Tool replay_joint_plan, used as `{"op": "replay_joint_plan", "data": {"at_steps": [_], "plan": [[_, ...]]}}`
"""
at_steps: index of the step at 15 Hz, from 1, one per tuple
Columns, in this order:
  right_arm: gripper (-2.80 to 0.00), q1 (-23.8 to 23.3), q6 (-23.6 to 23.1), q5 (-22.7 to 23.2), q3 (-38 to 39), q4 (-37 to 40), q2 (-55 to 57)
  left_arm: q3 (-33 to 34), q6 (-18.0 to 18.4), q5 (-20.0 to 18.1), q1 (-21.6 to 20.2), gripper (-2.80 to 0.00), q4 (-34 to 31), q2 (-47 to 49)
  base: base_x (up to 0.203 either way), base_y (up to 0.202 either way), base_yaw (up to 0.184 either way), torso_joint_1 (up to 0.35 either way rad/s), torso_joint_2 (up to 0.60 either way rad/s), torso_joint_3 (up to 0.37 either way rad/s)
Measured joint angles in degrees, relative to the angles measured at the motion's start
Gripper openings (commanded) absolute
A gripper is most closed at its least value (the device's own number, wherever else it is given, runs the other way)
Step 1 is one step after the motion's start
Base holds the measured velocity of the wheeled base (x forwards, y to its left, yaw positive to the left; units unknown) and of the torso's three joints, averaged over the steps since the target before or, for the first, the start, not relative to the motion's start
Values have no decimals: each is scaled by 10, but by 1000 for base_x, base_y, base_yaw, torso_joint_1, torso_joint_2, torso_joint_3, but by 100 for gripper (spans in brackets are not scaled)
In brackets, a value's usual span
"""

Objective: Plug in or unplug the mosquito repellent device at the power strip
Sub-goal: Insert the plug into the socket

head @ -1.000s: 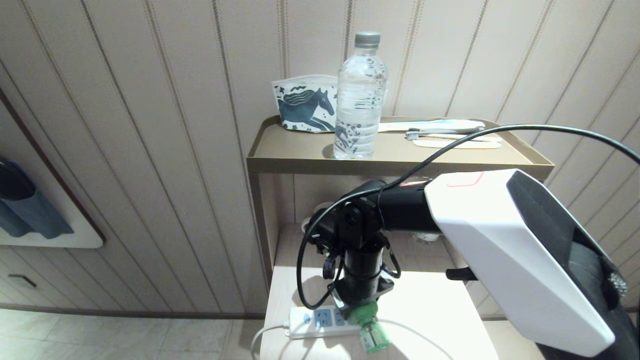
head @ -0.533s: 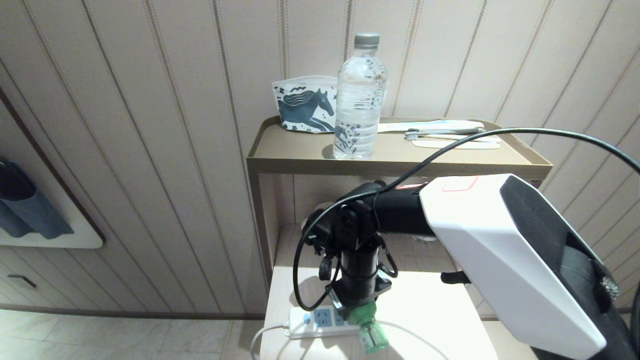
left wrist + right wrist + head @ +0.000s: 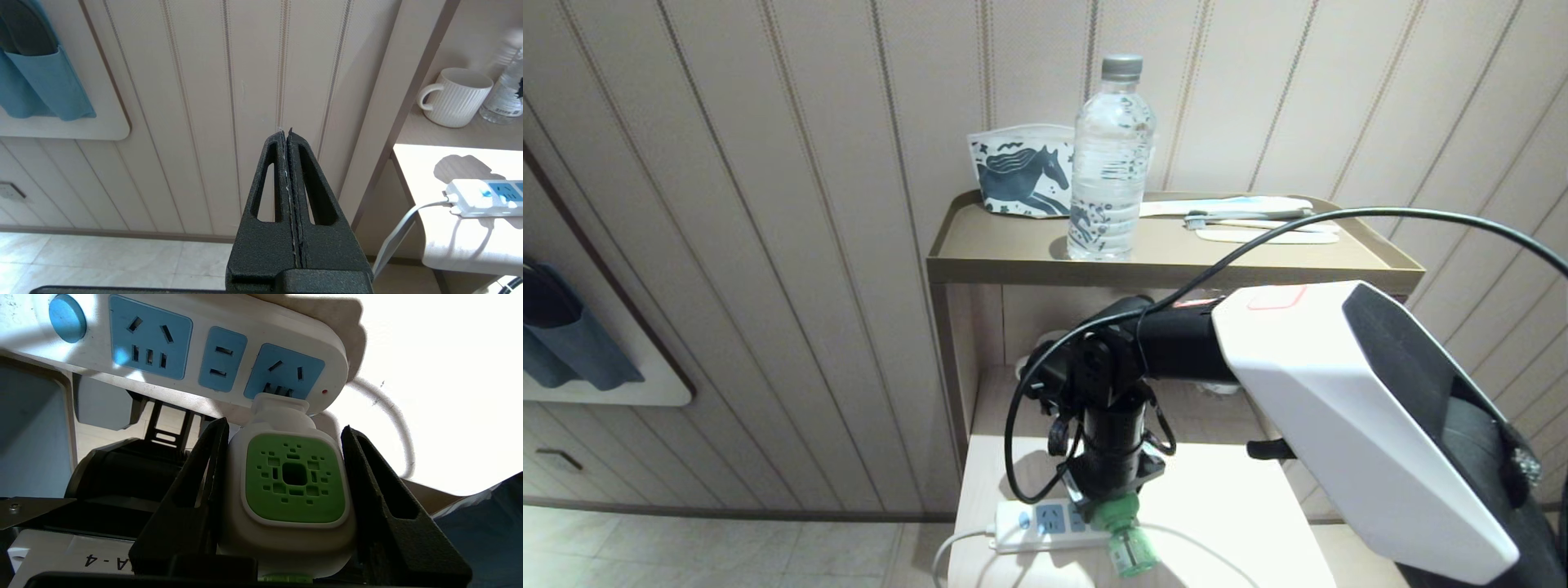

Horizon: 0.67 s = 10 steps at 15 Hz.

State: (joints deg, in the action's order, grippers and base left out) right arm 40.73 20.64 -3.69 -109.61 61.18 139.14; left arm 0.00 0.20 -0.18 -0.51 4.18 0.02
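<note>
The right gripper (image 3: 286, 498) clamps the mosquito repellent device (image 3: 292, 486) between both fingers, at the right-hand socket of the power strip (image 3: 192, 355) on the near edge of the lower shelf (image 3: 1225, 506); its plug meets the socket, whether seated I cannot tell; the left gripper (image 3: 289, 141) hangs closed, empty, well to the left.
</note>
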Motion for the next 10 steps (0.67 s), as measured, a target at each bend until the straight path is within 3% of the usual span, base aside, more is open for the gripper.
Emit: {"op": "replay_joint_plan", "data": {"at_steps": [10], "plan": [[-280, -8, 37, 3, 13, -2, 1, 0, 0, 0, 0, -280, 0, 0, 0, 0, 0, 0, 0, 0]]}}
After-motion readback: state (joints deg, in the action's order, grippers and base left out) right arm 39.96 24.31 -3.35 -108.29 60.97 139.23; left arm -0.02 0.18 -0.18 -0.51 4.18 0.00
